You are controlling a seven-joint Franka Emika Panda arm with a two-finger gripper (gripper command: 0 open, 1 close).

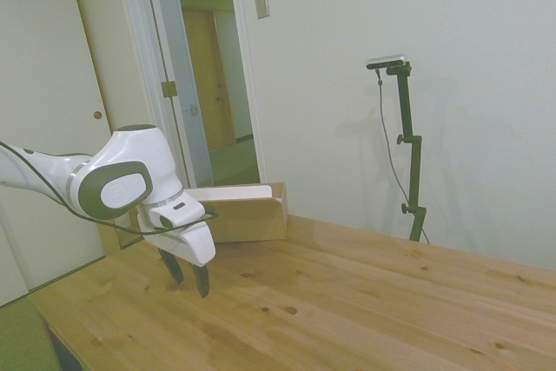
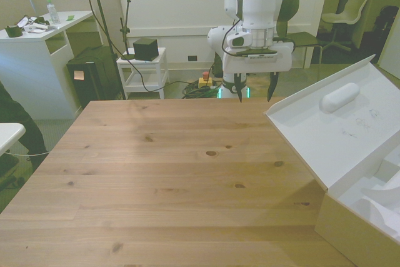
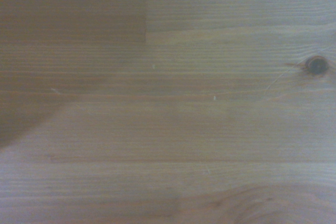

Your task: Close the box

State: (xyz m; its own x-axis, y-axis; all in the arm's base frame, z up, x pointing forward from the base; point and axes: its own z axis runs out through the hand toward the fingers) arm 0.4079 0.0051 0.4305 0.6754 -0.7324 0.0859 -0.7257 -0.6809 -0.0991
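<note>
The box point(image 2: 350, 237) stands at the table's corner on the front view's right, brown outside and white inside. Its big lid flap point(image 2: 325, 136) is raised and leans back open, showing a raised white oval piece on its inner face. In the side view the box point(image 1: 248, 219) sits at the far end of the table, behind the gripper. My gripper point(image 2: 255, 95) hangs open over the table's far edge, fingers pointing down and holding nothing, well apart from the lid. From the side, the gripper point(image 1: 189, 277) hovers just above the wood. The wrist view shows only bare table planks point(image 3: 168, 108).
The wooden table point(image 2: 169, 173) stretches wide in front of the gripper. Off the table are a white desk point(image 2: 44, 35), a small white cart point(image 2: 142, 67) with a black cube, and a chair point(image 2: 350, 10). An open doorway point(image 1: 208, 84) shows in the side view.
</note>
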